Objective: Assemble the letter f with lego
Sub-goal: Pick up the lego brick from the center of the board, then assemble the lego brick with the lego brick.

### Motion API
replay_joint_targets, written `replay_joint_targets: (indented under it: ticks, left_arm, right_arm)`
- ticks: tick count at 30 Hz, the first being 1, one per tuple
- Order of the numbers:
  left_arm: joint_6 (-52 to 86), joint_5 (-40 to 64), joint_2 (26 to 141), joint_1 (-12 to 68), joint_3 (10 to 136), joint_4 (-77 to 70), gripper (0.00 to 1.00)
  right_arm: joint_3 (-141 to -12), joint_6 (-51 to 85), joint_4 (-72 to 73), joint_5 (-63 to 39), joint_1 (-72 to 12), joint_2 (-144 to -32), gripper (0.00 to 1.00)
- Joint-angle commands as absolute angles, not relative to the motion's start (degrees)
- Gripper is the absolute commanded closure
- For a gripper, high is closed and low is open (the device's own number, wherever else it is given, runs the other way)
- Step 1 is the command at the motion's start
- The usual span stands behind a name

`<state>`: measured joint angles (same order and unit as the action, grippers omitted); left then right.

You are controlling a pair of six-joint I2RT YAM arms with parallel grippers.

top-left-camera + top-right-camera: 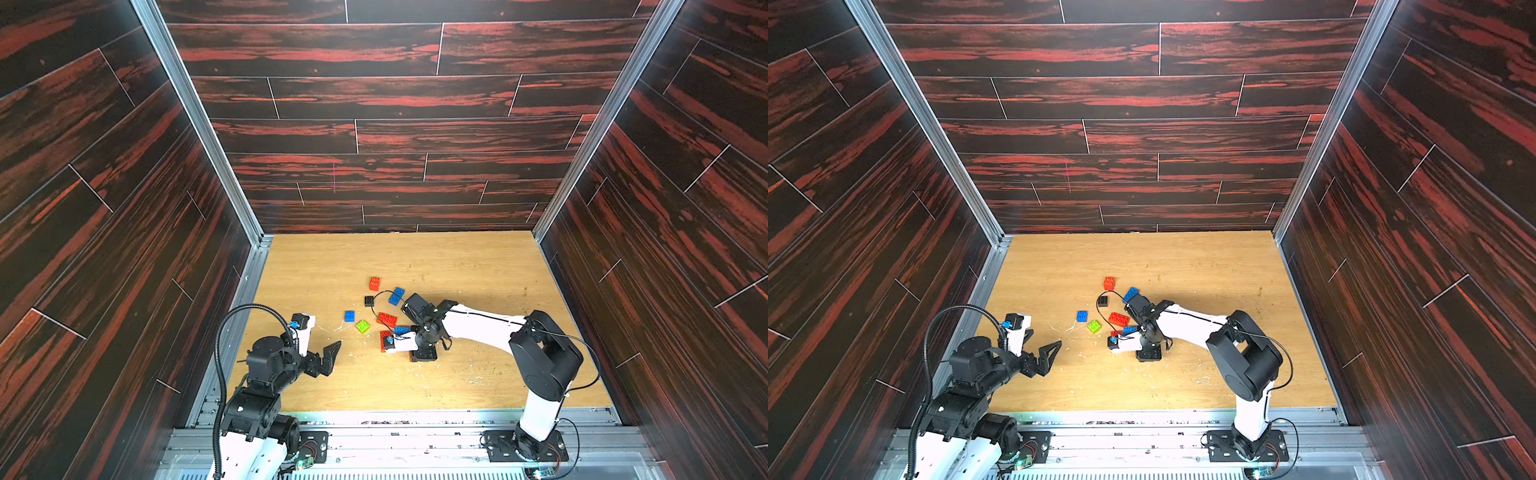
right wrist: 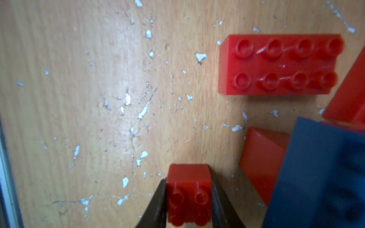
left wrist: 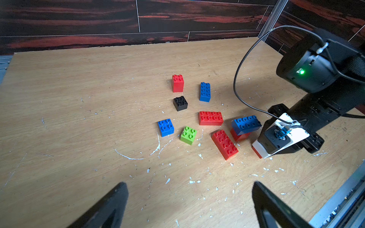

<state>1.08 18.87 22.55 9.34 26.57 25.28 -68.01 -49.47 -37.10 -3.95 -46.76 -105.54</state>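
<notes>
Several lego bricks lie in a loose cluster at mid-table. In the left wrist view I see a tall red square brick (image 3: 177,83), a blue oblong (image 3: 205,91), a black square (image 3: 180,103), a blue square (image 3: 166,127), a lime green square (image 3: 188,135), and two red oblongs (image 3: 210,118) (image 3: 224,144). Another blue oblong (image 3: 246,124) rests tilted on a red brick. My right gripper (image 2: 188,189) points down at the near edge of the cluster, shut on a small red brick (image 2: 188,175) standing on the table. My left gripper (image 3: 189,185) hangs open and empty, left of the bricks.
The wooden table (image 1: 478,270) is flecked with white scratches. Dark wood-pattern walls enclose it on three sides, and a metal rail (image 1: 415,415) runs along the front. The right arm's cable (image 3: 237,86) loops over the bricks near the blue oblong.
</notes>
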Motion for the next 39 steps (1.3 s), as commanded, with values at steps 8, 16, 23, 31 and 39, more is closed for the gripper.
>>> replay_joint_targets:
  ticks: [8,16,23,31,39]
  left_arm:
    - [0.8,19.1,22.7,9.6,26.6,25.3,0.0]
    - [0.8,19.1,22.4,9.6,26.6,25.3,0.0]
    - [0.8,19.2,22.0,9.6,26.5,25.4,0.0]
    - [0.7,19.4,22.0,9.5,26.5,25.5,0.0]
    - [0.6,19.5,22.1,9.6,26.5,25.5,0.0]
  right_arm:
    - [-79.1,-46.3,-49.5,-5.5,-47.1,-101.2,0.73]
    - [-88.7,-44.7,-54.8,-2.6,-47.0,-104.1,0.73]
    - [-96.8,-44.2,-57.0,-2.0,-46.6,-110.5,0.75]
    - [-97.2,-44.5,-55.9,-2.7,-45.7,-112.7,0.76]
    - [-95.3,-44.0,-54.7,-2.7,-45.3,-113.1,0.75]
